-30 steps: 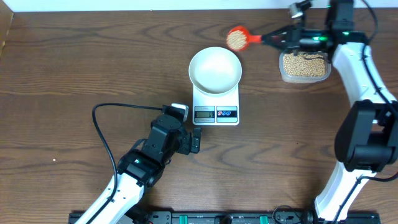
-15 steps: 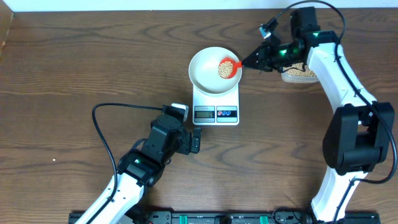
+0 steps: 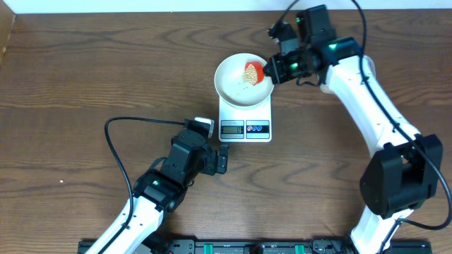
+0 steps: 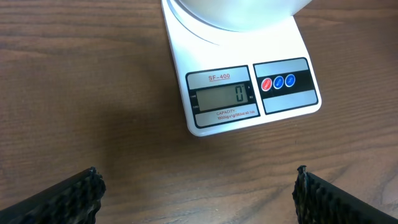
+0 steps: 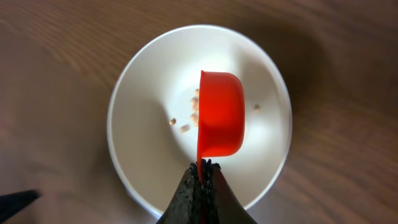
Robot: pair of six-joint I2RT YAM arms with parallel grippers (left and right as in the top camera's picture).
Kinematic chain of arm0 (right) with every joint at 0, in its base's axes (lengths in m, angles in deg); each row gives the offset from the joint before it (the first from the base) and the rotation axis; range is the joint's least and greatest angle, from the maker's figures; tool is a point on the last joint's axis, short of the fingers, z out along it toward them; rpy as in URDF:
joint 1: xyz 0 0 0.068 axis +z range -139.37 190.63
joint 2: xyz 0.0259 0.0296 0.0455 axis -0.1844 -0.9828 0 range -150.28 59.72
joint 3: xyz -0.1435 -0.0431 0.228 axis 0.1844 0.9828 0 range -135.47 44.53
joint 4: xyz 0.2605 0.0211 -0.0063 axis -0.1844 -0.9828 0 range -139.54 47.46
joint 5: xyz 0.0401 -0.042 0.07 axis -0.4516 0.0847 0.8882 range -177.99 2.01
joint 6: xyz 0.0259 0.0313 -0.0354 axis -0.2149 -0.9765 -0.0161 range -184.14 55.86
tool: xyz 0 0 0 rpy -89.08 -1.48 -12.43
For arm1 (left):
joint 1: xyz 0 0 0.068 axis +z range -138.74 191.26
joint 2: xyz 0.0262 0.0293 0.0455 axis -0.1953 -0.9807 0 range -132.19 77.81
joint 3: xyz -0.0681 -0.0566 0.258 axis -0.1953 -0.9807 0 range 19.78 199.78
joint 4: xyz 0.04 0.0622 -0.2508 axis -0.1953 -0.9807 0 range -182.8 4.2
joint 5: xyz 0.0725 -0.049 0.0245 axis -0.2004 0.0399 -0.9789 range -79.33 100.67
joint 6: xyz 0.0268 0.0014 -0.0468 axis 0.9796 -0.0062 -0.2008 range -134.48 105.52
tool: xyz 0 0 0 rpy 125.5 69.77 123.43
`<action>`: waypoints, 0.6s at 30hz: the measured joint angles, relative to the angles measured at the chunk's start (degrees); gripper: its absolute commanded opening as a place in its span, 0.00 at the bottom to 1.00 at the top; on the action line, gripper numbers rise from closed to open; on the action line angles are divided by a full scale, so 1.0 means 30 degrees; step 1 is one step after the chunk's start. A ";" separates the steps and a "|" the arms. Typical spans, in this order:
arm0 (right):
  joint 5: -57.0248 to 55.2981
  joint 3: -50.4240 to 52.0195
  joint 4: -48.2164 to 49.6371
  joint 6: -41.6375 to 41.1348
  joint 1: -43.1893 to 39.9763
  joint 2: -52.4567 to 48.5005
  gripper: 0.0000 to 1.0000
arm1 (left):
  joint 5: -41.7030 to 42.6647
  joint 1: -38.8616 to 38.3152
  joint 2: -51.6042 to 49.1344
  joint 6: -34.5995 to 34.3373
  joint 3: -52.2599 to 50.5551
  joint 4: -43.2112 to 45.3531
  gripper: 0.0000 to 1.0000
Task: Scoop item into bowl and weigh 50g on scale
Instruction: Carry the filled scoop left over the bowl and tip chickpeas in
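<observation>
The white bowl [image 3: 244,79] stands on the white scale [image 3: 245,118]. My right gripper [image 3: 277,67] is shut on the handle of a red scoop [image 3: 253,72], which is tilted on its side over the bowl. In the right wrist view the scoop [image 5: 219,122] is turned over above the bowl [image 5: 140,124], and a few beige beans [image 5: 190,117] fall beside it. My left gripper [image 3: 223,158] is open and empty, just in front of the scale. The left wrist view shows the scale's display [image 4: 222,97] reading 0.
The right arm [image 3: 367,85] stretches from the right side over the back of the table and hides the tub of beans. A black cable [image 3: 131,141] loops through the air left of the left arm.
My right gripper has carried the loaded scoop from the bean tub leftwards to over the bowl and rolled it onto its side; beans now fall out. The left arm has not moved.
</observation>
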 measured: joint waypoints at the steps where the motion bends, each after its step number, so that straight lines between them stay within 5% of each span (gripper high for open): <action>1: -0.0918 0.0000 0.0073 0.0211 0.0386 0.0000 0.01 | 0.0000 0.0000 0.0000 0.0000 0.0000 0.0000 0.99; 11: -0.9777 0.0000 0.0430 0.3264 0.3956 0.0007 0.01 | 0.0000 0.0000 0.0000 0.0000 0.0000 0.0000 0.99; 18: -1.0149 0.0000 0.0685 0.3410 0.4335 0.0590 0.01 | 0.0000 0.0000 0.0000 0.0000 0.0000 0.0000 0.99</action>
